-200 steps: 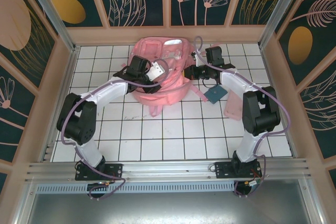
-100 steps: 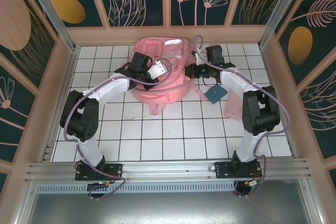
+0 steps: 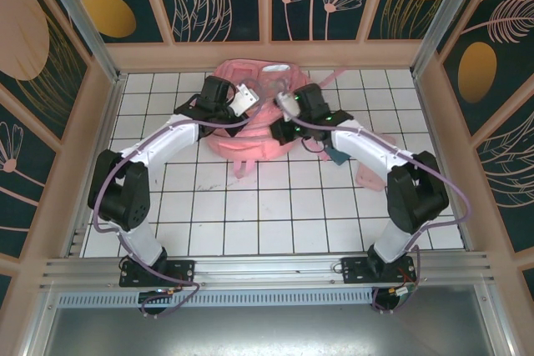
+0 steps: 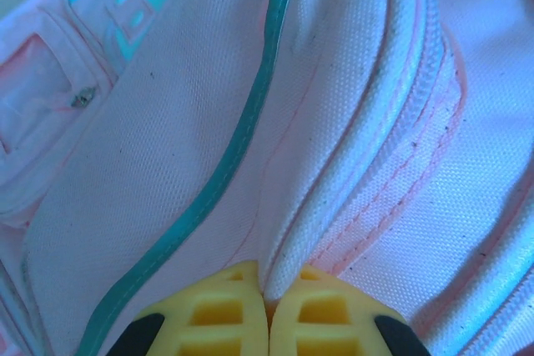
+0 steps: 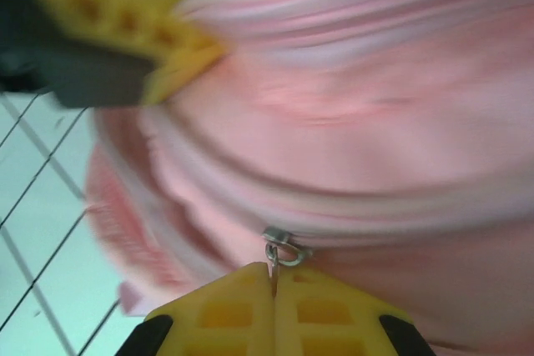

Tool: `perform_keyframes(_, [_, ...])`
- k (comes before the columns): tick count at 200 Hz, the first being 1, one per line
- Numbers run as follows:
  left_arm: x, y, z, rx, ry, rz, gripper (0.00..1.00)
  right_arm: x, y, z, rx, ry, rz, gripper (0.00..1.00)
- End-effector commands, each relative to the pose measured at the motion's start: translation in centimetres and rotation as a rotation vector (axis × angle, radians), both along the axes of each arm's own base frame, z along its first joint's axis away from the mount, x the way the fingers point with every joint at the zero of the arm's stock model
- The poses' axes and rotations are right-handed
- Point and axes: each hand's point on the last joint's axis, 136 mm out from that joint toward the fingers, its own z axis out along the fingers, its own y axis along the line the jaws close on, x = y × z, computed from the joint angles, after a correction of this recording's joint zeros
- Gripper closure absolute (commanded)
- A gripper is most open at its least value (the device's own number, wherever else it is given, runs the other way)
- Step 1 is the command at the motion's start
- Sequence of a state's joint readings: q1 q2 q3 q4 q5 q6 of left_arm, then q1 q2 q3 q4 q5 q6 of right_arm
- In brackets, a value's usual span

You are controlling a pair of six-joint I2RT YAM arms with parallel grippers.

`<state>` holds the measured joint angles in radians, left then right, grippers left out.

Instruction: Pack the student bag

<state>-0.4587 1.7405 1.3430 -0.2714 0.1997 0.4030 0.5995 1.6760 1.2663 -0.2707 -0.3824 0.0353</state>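
**Left gripper** (image 4: 267,323): clenched. Its yellow ribbed fingertips (image 4: 209,314) pinched a raised fold of pink cloth beside a zipped seam on the student bag (image 3: 250,137), a large soft pink fabric backpack. A thin teal stripe (image 4: 225,172) curved across the panel just left of the pinched fold. From above, the gripper's tips were hidden under its own wrist and the bunched cloth.

**Student bag**: lay slumped against the middle of the far edge of the white tiled table (image 3: 250,214), between the two grippers. One pink strap (image 3: 334,78) trailed along the far edge toward the right, and a short pink tab (image 3: 244,172) pointed toward the near edge. Its opening and anything inside could not be made out, as folds and both wrists covered the top.

**Right gripper** (image 5: 274,310): clamped tight, yellow tips meeting on a small silver metal zipper pull (image 5: 282,252) that stood just above them on the bag's near right side. The wrist view was blurred by motion, so the seam beyond the ring read only as soft pink bands. The left gripper's yellow finger showed in its upper left corner.

**Dark blue-grey flat square item** (image 3: 340,156): lay on the table just right of the bag, partly covered by the right arm, its kind unclear.

**Pale pink flat piece** (image 3: 368,174): lay on the table toward the right edge, partly behind the right arm's elbow, its shape hard to read.
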Motion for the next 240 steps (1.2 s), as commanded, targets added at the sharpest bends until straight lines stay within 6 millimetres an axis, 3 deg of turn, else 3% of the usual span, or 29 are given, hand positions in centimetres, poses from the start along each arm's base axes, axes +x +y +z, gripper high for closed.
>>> perform_keyframes(1, [1.3,-2.5,8.5,-0.235,-0.201,-0.005,1.00,-3.6,2.9,0.3,0.028,0.024,0.122,1.00])
perform_keyframes(29, [0.7,-2.6,8.5,-0.272,-0.203,-0.003,1.00,-5.2,6.3,0.5,0.068,0.045,0.183,1.00])
perform_keyframes(50, [-0.1,-2.3,8.2,-0.293,-0.207,0.005,1.00,-4.8,6.3,0.9,0.125,0.081,0.128,0.84])
perform_keyframes(75, [-1.0,-1.6,7.6,-0.302,-0.212,0.020,1.00,-3.7,2.6,2.3,0.217,0.103,-0.019,0.64])
perform_keyframes(98, [-1.7,-1.3,7.4,-0.313,-0.213,0.021,1.00,-2.9,-2.0,3.1,0.308,0.147,-0.163,0.56])
perform_keyframes(106, [-1.9,-1.3,7.2,-0.315,-0.210,0.016,1.00,-3.3,-2.5,3.3,0.327,0.169,-0.183,0.53])
perform_keyframes(111, [-2.1,-1.3,7.1,-0.316,-0.212,0.013,1.00,-2.5,-3.9,3.4,0.339,0.178,-0.236,0.51])
perform_keyframes(151, [-2.9,-1.1,6.1,-0.298,-0.227,-0.017,1.00,1.2,-7.1,4.7,0.417,0.339,-0.495,0.44])
perform_keyframes(181, [-3.1,-0.9,5.4,-0.258,-0.245,-0.040,1.00,2.7,-4.9,5.0,0.480,0.542,-0.506,0.43])
perform_keyframes(195, [-3.0,-0.9,5.2,-0.243,-0.251,-0.046,1.00,3.3,-3.8,4.7,0.501,0.628,-0.510,0.47])
perform_keyframes(240, [-3.2,-1.1,4.3,-0.210,-0.246,-0.085,1.00,4.4,-0.7,4.6,0.524,0.767,-0.542,0.51])
